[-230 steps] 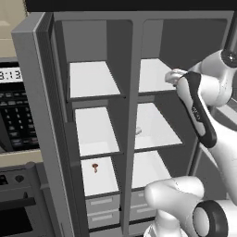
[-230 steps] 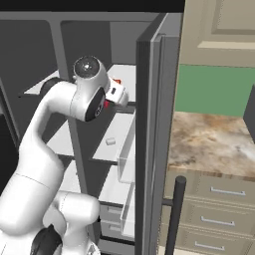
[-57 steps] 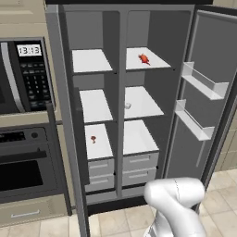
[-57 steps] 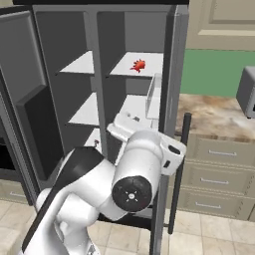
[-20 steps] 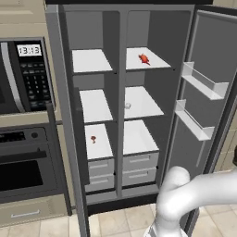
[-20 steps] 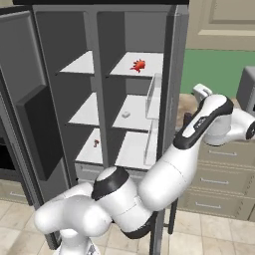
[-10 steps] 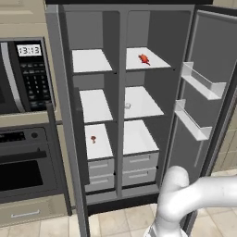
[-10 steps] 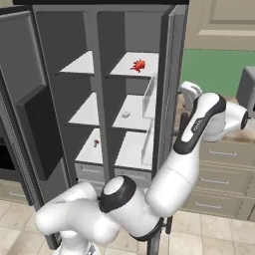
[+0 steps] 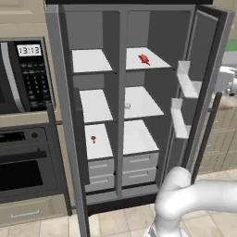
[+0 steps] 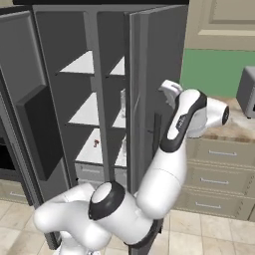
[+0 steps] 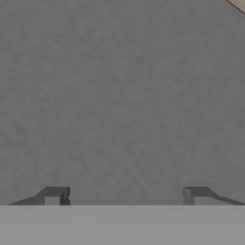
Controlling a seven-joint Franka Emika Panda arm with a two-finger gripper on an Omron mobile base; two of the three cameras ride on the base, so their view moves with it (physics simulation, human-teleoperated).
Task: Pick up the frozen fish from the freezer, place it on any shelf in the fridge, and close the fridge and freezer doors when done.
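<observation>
The red frozen fish point(image 9: 144, 59) lies on the top shelf of the fridge compartment, right of the centre divider. The fridge door point(image 9: 203, 92) stands partly swung in, and its grey outer face point(image 10: 159, 69) hides that shelf in the right base view. My gripper point(image 10: 169, 88) presses against this outer face around the middle of the door's width. In the hand view the gripper point(image 11: 124, 194) is open, fingertips point(image 11: 56, 194) wide apart, facing flat grey door surface with nothing between them. The freezer door point(image 9: 65, 120) on the left stands wide open.
A small red item point(image 9: 93, 138) sits on a lower freezer shelf and a small pale item point(image 9: 127, 105) on the middle fridge shelf. A microwave point(image 9: 28, 74) and oven are left of the fridge. Counter drawers point(image 10: 219, 174) and a toaster point(image 10: 246, 92) lie to the right.
The fridge door has swung well inward from wide open. My hand has followed it leftward, staying on its outer face. The fish and freezer door have not moved.
</observation>
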